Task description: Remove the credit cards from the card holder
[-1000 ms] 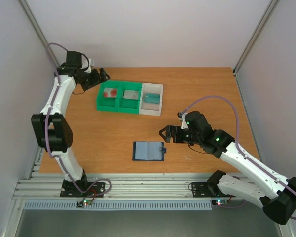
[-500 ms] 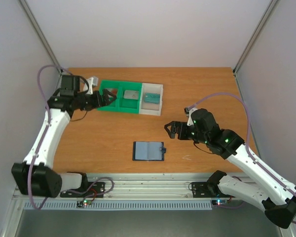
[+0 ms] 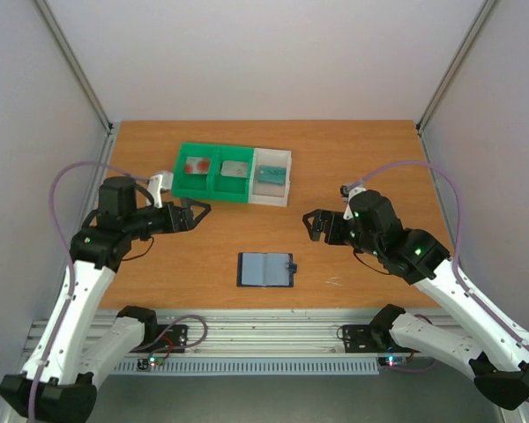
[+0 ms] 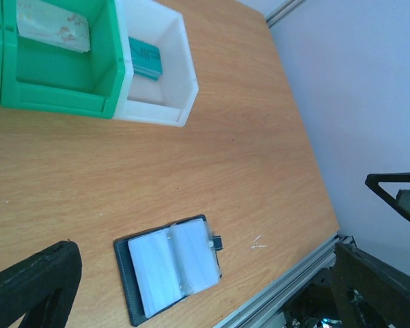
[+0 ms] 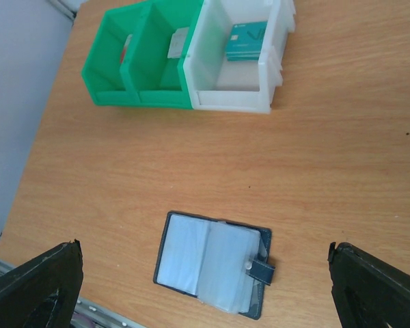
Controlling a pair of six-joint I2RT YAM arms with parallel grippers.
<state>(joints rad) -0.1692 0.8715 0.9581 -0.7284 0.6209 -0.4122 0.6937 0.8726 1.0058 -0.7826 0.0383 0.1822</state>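
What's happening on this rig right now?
Nothing is held. The card holder lies open on the table. The left gripper and right gripper hover open on either side of it, touching nothing. Three cards sit in the tray, one per compartment. Whether the holder's pockets hold any card is unclear.

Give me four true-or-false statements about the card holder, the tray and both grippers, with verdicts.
1. The card holder lies open on the table. True.
2. The left gripper holds a card. False: it is open and empty.
3. A teal card lies in the white compartment of the tray. True.
4. The right gripper touches the card holder. False: it is open and apart from it.
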